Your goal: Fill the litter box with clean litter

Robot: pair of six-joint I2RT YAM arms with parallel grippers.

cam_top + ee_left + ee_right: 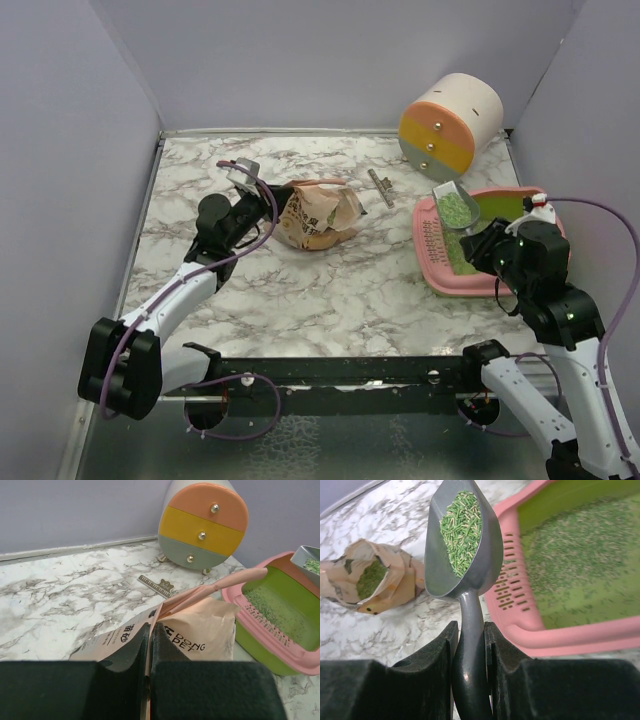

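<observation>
This looked like a robotics lab's test booth. Plain lavender walls [70,130] boxed in a marble-patterned table [330,290]. A left arm [185,290] and right arm [560,320] were bolted to a black rail [340,372].

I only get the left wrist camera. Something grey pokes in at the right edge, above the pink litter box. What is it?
Observer: A metal scoop loaded with green litter pellets; the right gripper clamps its handle.
Operator: Is there any litter in the bag?
Observer: Yes. The right wrist camera looks into the paper bag's open mouth, and green litter shows inside.
Operator: Is the scoop over the box?
Observer: From the top camera, it hangs over the litter box's left end.
</observation>
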